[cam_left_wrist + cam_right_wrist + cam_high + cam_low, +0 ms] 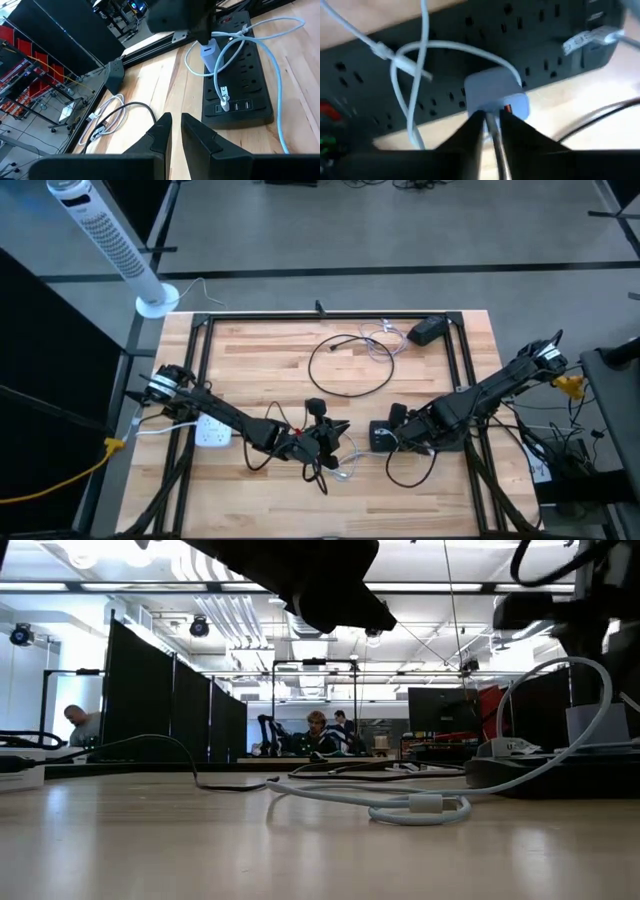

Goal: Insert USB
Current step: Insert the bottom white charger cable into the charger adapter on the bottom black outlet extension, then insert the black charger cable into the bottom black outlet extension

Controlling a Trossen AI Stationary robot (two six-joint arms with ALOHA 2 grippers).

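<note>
the right hand point(491, 122) is down at the black power strip point(445, 75), which lies on the wooden bench point(260, 355) toward its right side, nearer the front edge than the back. its two dark fingers point(470, 132) stand only slightly apart, and between them runs a thin pale cable leading into the white usb charger block point(497, 95) plugged into the strip; whether the fingers are pressing that cable or merely flank it cannot be told. a white usb cable point(260, 55) loops over the strip, and its loose metal usb plug point(224, 97) lies on the strip's top face just beside the usb ports at the strip's end, not seated in any port. the left hand point(174, 127) sits near the middle of the bench toward the front edge, its fingers nearly together with a narrow gap and nothing between them, pointed toward the strip. in the high view a white outlet block point(211, 430) rests by the left arm near the left edge, a black cable loop point(350, 365) lies in the middle toward the back, and a black adapter point(430, 331) sits near the back right corner. people sit in the room beyond the bench.
</note>
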